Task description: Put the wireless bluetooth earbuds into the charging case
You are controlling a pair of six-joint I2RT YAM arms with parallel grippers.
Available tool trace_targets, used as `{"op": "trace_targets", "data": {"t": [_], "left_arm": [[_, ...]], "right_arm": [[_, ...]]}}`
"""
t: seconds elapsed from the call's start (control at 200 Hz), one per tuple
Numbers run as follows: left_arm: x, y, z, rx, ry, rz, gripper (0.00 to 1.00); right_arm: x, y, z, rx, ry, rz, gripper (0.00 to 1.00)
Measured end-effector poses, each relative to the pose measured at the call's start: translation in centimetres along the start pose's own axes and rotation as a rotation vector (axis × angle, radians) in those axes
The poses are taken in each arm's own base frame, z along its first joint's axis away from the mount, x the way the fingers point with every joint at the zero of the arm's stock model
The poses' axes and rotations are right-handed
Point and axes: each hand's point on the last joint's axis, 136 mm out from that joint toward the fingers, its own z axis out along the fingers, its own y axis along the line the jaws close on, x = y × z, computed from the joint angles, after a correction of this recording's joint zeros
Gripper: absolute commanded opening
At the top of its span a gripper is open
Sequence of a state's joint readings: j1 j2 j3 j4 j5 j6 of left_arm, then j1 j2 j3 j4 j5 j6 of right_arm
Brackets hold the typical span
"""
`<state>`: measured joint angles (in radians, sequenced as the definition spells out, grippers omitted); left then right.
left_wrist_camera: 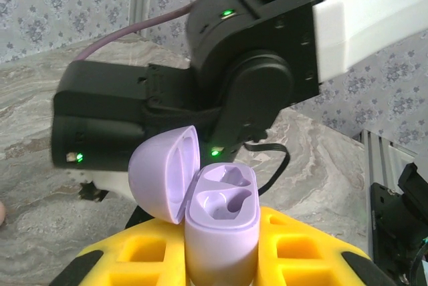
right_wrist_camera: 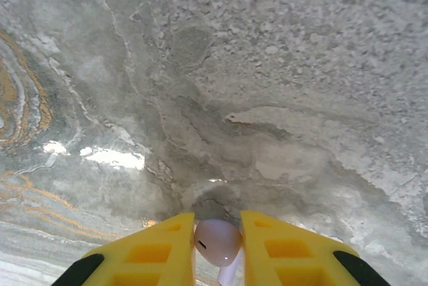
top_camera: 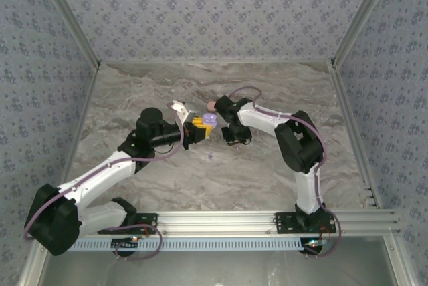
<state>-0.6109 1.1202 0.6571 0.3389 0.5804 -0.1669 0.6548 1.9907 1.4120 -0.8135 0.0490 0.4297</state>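
Left tool (left_wrist_camera: 221, 267) clamped shut on the open case (left_wrist_camera: 222, 214), sockets empty; right tool (right_wrist_camera: 217, 229) pinching one earbud (right_wrist_camera: 218, 242) at lower centre of its wrist view, so line it over a socket, push in straight and release only once seated.

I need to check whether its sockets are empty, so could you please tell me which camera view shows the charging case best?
The left wrist view: the charging case sits close up in the left claw, lid open, both sockets empty. The top external view gives just a small lilac blob between the two arms.
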Motion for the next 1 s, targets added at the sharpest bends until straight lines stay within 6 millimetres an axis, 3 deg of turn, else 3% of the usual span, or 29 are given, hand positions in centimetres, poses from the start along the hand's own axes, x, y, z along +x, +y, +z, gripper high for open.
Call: {"op": "trace_targets", "data": {"t": [0.47,0.999], "left_arm": [[5.7,2.9,1.1,-0.129,0.095,-0.122,0.21],[6.6,3.8,2.8,-0.166,0.071,-0.154,0.21]], "right_arm": [[-1.5,-0.2,-4.4,-0.195,-0.176,0.063,0.23],[-3.5,0.3,-12.5,-0.395,-0.404,0.082,0.23]]}}
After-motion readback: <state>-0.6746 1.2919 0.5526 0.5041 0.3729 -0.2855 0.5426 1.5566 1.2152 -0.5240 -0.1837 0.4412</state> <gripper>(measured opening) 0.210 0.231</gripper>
